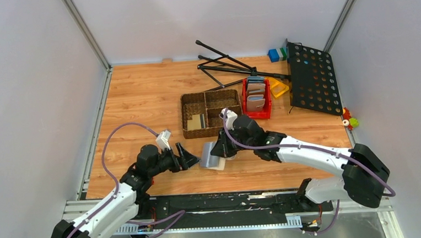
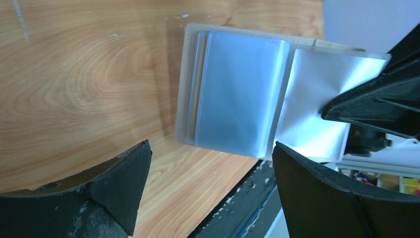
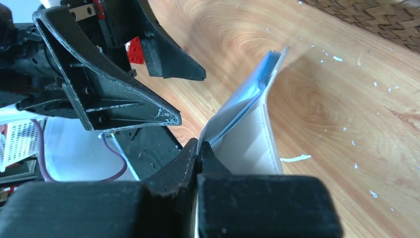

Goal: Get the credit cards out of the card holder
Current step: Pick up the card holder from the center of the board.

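Down at the lower left of the top view, the left gripper (image 1: 187, 157) hangs with its black fingers spread wide, gripping nothing, tips aimed at the wallet just beside them. Up and a touch right sits the brown woven basket with compartments (image 1: 184, 115). Its lower-left compartment holds thin, flat, tan and whitish credit cards (image 1: 196, 122), or what look like them from up here, so part of the job reads as done.

Centre frame now: the palm-sized beige folding card holder (image 1: 211, 156) is held open above the wooden table (image 1: 141, 101). The left wrist view shows its pale blue-grey plastic pockets fanned out, with the edge of a tan-gold card (image 2: 197, 89) tucked into a left-hand pocket. That one is not out yet. Whether more hide behind the sleeves, I cannot tell.

Just right of it, the right gripper (image 3: 198, 148) is clamped tight on a clear sleeve, and the whole holder is up off the wood. Further right, the red plastic bin (image 1: 258, 115) of other wallets stands apart from both arms.

My read: midway through, with at least one card left to pull, and the free left fingers look placed to take it.
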